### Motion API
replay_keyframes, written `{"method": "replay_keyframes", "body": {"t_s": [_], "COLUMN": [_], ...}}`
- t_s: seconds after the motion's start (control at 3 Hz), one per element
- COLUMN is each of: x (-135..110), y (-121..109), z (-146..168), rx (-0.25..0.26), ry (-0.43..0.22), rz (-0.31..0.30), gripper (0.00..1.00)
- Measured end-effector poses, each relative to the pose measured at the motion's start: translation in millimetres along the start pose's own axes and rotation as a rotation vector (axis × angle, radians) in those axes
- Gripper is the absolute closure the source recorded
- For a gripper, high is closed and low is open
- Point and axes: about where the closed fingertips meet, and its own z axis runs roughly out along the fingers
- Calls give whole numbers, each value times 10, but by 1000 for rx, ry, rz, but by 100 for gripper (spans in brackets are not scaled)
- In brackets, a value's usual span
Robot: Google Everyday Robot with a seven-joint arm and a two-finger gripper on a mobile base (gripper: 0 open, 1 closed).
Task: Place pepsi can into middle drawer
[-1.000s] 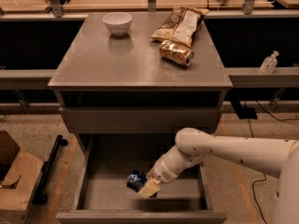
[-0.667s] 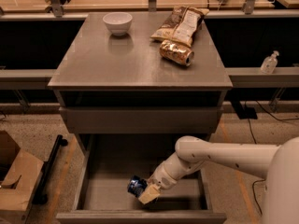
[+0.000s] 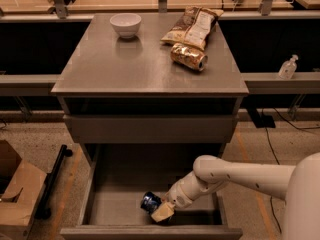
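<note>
The pepsi can (image 3: 149,202), dark blue with a pale rim showing, sits tilted inside the open middle drawer (image 3: 107,204), close to its front wall. The pincer (image 3: 163,212) is against the can at its four o'clock. I cannot tell whether it is pinching the can or spread.

We see a white bowl (image 3: 125,23) at the back left of the cabinet top (image 3: 100,69), a chip bag (image 3: 194,26) at back right, and a gold-brown can (image 3: 188,57) on its side just before it. A cardboard box (image 3: 15,194) sits on the floor, left. The gripper (image 3: 162,211) hangs low, below the top.
</note>
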Motion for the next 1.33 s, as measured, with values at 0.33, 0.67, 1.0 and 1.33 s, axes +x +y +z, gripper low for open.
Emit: {"method": "replay_keyframes", "body": {"t_s": [0.33, 0.67, 1.0, 1.33], "x": [20, -3, -32, -32], "y": [-68, -125, -155, -147], "z": [12, -23, -77, -61], "rx": [15, 28, 37, 34], "ry": [-20, -41, -68, -67], "rz": [21, 27, 26, 26], "gripper": [61, 38, 14, 0]}}
